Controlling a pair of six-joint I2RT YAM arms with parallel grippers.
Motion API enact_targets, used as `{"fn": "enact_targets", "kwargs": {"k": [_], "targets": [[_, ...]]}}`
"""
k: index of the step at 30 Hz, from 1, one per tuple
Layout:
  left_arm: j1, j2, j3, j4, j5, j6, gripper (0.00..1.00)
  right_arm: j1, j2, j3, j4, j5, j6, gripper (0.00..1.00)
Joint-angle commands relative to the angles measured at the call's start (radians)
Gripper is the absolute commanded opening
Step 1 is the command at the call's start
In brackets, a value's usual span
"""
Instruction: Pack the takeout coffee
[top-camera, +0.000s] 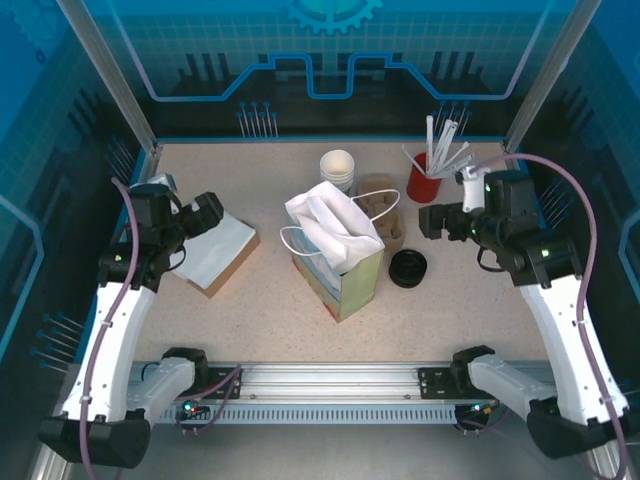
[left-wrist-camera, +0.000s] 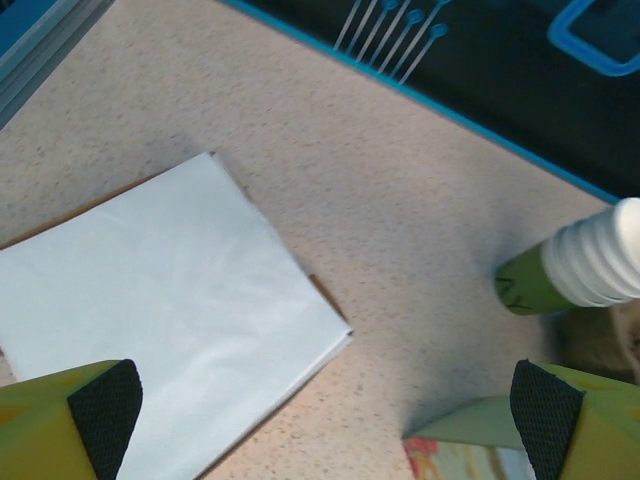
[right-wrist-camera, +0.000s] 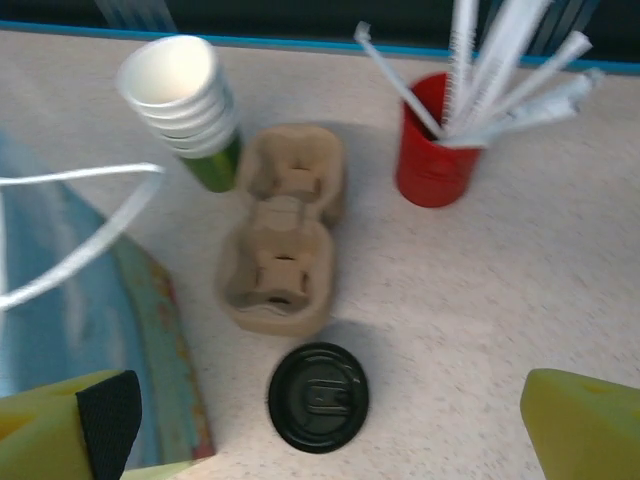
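Top external: table (top-camera: 270, 320) w/ an upright paper bag (top-camera: 345, 270) at centre, top open, white handles and white paper showing at its mouth. Stack of lidless cups (top-camera: 338, 168) stands toward the far edge, just behind the bag. A cardboard cup carrier (top-camera: 385, 205) lies beside the stack, to its right. Red cup of wrapped straws (top-camera: 424, 182) stands nr the far-right corner. A black lid (top-camera: 407, 268) lies flat on the table just right of the bag. White paper sheet (top-camera: 215, 250) lies nr the left edge.

Left wrist: left gripper (left-wrist-camera: 325, 410) hangs over the sheet's corner, jaws spread wide, nothing between the pads.

Right wrist: right gripper (right-wrist-camera: 340, 420) hangs above the lid and carrier, jaws spread wide, holding nothing; bag edge at lower left.

Takeout coffee: position cannot be told; bag interior is hidden by the white paper.
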Motion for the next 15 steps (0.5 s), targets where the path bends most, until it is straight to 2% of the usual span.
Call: {"fn": "enact_targets", "kwargs": {"k": [1,5,8,15], "targets": [[0.022,-0.017,-0.103,0.124,-0.095,-0.007,0.99,-0.072,-0.074,-0.159,0.168,0.048,0.007,1.0],[0.025,-0.024,-0.235,0.276,-0.131,0.087,0.99,-0.12,-0.17,-0.421,0.381,0.031,-0.053,1.0],[0.027,0.006,-0.29,0.346,-0.149,0.133,0.99,-0.131,-0.196,-0.606,0.532,0.087,-0.044,1.0],[0.027,0.082,-0.447,0.648,-0.098,0.201,0.99,-0.191,-0.093,-0.876,0.936,0.133,-0.002,1.0]]}}
